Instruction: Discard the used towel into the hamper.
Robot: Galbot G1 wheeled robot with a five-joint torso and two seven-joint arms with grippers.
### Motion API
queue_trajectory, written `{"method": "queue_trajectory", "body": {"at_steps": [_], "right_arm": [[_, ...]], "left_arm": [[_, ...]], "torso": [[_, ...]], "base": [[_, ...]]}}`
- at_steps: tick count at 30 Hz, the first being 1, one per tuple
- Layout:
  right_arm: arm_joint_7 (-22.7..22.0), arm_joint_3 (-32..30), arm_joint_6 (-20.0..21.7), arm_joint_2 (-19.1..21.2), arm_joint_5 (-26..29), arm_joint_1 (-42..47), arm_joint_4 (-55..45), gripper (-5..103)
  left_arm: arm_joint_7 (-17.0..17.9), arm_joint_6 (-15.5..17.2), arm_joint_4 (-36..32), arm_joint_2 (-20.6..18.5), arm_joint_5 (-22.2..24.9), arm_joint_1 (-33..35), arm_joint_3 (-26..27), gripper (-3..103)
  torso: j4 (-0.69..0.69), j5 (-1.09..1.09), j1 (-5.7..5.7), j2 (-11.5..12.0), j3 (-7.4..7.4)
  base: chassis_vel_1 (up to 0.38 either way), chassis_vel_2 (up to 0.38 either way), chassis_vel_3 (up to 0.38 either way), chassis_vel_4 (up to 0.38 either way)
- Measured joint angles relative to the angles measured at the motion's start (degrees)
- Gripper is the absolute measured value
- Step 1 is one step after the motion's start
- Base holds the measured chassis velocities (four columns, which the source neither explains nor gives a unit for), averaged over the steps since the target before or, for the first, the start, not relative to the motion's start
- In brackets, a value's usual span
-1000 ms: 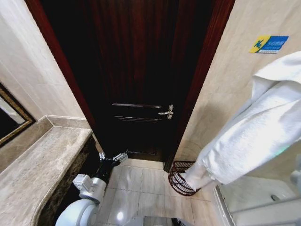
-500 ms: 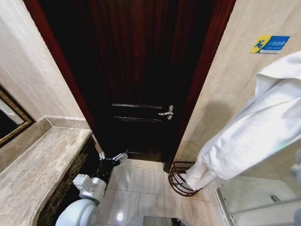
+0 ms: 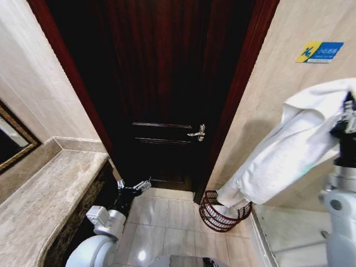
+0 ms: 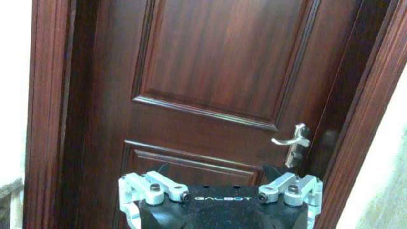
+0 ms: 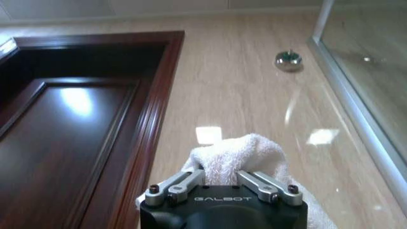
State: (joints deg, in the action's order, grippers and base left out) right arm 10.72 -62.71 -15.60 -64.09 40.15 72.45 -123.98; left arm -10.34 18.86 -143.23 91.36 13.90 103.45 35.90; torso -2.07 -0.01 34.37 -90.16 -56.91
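A white towel (image 3: 289,150) hangs in a long drape from my right gripper (image 3: 348,114), which is raised at the right edge of the head view and shut on the towel's top. The towel's lower end reaches into the open top of the hamper (image 3: 214,218), a small dark reddish-brown wire basket on the floor by the door frame. From the right wrist, the right gripper (image 5: 219,180) pinches a fold of towel (image 5: 245,150). My left gripper (image 3: 133,186) is parked low beside the counter, open and holding nothing; the left wrist view has this gripper (image 4: 221,187) facing the door.
A shut dark wooden door (image 3: 161,83) with a metal handle (image 3: 197,132) fills the middle. A marble counter (image 3: 44,200) runs along the left. A glass shower screen (image 3: 289,236) stands at the right. Pale tiled floor (image 3: 161,219) lies between counter and hamper.
My right arm has come into view at the right edge. The towel has swung away and down, and its lower end now dips into the hamper. The left arm has not moved.
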Motion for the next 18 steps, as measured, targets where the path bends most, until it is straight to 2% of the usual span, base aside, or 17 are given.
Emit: {"method": "queue_trajectory", "body": {"at_steps": [7,18], "right_arm": [[0.5,3.4,-2.8,-1.7,-4.0,-0.4,5.3,5],[0.8,6.5,-6.3,-3.9,-6.5,-0.1,10.3,5]], "left_arm": [[0.0,0.0,0.0,0.0,0.0,0.0,0.0,99],[0.0,0.0,0.0,0.0,0.0,0.0,0.0,99]], "torso": [[0.00,0.01,0.00,0.0,0.00],[0.00,0.01,0.00,0.0,0.00]], "base": [[0.000,0.000,0.000,0.000],[0.000,0.000,0.000,0.000]]}}
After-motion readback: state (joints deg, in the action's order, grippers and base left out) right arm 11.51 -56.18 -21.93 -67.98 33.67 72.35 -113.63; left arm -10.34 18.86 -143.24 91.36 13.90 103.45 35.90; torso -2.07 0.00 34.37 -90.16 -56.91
